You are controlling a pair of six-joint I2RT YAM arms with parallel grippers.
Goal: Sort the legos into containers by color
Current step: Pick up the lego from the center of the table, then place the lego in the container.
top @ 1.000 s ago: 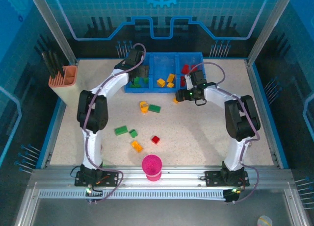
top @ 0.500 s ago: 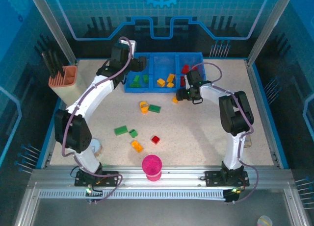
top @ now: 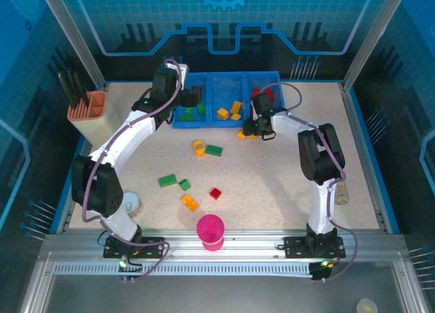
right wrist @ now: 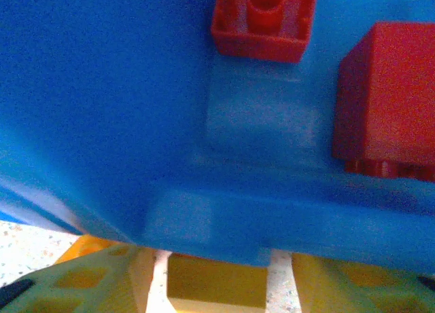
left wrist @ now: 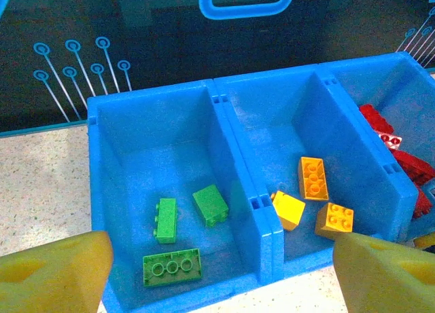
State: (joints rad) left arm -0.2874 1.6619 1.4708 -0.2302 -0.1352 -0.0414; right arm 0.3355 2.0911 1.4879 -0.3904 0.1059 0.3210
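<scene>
- Long, low blue plastic tray point(left wrist: 96, 177) with three square compartments sits at the far side of the speckled table point(top: 272, 184).
- Tray contents, left wrist view: three green studded plastic bricks point(left wrist: 210, 204) in the left compartment, three orange-yellow studded bricks point(left wrist: 313, 178) in the middle one, and red studded bricks point(left wrist: 408, 165) piled in the right one.
- Left gripper point(left wrist: 221, 262) hangs above the tray's near wall, over the left and middle compartments. Its yellow fingers point(left wrist: 54, 269) stand wide apart with nothing between them.
- Right gripper point(right wrist: 216, 275) is low at the table, hard against the tray's front wall by the red compartment. Its fingers point(right wrist: 102, 286) flank a single yellow brick point(right wrist: 216, 291) lying on the table. Thin slivers of table show on both sides of the brick, so it is not clamped.
- Nearer the arm bases lie two loose orange bricks point(top: 198, 148), three loose green bricks point(top: 167, 180) and one loose red brick point(top: 215, 193).
- Bright pink ribbed cup point(top: 211, 231) stands at the near edge; peach tool holder point(top: 92, 113) stands far left.
</scene>
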